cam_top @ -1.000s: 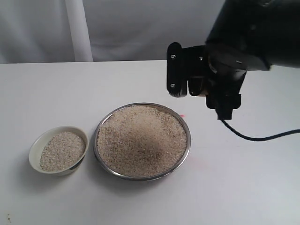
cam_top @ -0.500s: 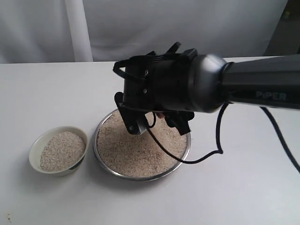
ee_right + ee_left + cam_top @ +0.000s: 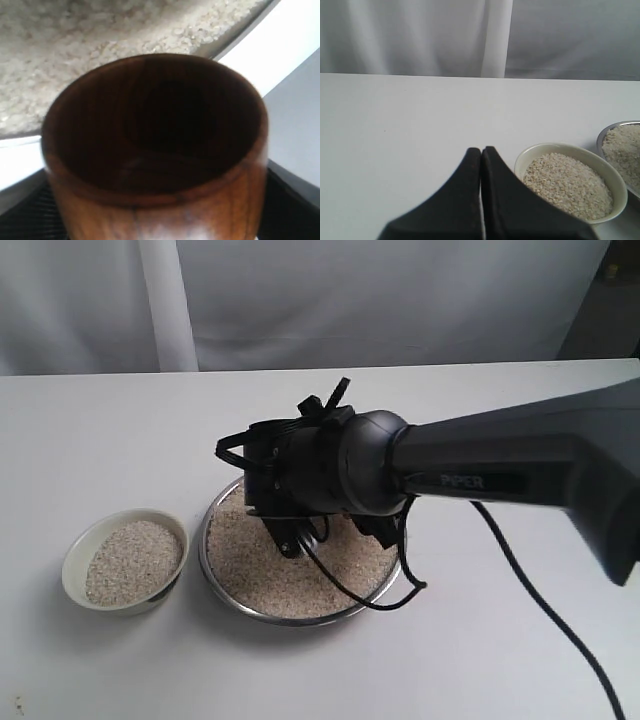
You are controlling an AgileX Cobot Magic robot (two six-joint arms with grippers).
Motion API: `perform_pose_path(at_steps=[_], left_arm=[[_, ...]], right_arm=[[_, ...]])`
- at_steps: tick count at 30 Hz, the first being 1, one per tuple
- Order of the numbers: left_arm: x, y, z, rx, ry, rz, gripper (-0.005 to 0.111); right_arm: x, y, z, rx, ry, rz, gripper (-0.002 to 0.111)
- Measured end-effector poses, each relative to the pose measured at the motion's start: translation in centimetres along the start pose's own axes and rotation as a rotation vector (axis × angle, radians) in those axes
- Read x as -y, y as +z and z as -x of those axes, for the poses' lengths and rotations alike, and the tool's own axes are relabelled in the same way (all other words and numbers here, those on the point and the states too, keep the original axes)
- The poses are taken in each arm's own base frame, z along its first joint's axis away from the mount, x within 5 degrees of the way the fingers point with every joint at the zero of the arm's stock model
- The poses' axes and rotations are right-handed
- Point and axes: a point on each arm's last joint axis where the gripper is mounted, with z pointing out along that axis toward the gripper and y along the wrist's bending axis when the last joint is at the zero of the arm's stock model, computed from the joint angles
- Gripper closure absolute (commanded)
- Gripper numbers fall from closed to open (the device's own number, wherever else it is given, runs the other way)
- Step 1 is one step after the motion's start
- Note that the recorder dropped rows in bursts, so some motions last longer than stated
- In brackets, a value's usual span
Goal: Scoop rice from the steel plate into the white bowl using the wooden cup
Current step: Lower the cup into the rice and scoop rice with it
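Right gripper point(image 3: 298, 535), at the centre of the exterior view, hangs low over the steel plate point(image 3: 204, 552). Its jaws stand wide and clasp the wooden cup point(image 3: 155, 145). In the right wrist view the cup fills most of the frame, its dark interior facing the camera, with black fingers point(image 3: 292, 200) flanking its base. Behind the cup's rim lie the rice point(image 3: 75, 45) and a curved stretch of the plate's edge; whether the cup touches the grains cannot be told. In the exterior view the arm hides the cup. The plate, heaped with rice, sits at lower centre on the white table point(image 3: 120, 440). The white bowl point(image 3: 72, 585) stands at lower left, just beside the plate, and also holds rice. Left gripper point(image 3: 481, 150) appears at the bottom of the left wrist view with its jaws pressed together, gripping nothing, near the bowl.
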Motion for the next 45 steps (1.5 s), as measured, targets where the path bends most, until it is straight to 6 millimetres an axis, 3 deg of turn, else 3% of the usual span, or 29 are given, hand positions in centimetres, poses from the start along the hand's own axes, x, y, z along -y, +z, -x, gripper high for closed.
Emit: perform_pose_path(at_steps=[6,25,45], left_arm=[[0.0,0.0,0.0,0.000,0.000,0.000,0.107],[0.0,0.0,0.0,0.000,0.000,0.000,0.107],[0.0,0.0,0.0,0.000,0.000,0.000,0.107]], right_arm=[[0.8,1.3,2.2,-0.034,-0.003,-0.002,0.101],[0.1,2.1,3.4,-0.059,-0.042,0.014,0.101],[0.6,-1.3,6.1,0.098,0.039,0.042,0.101]])
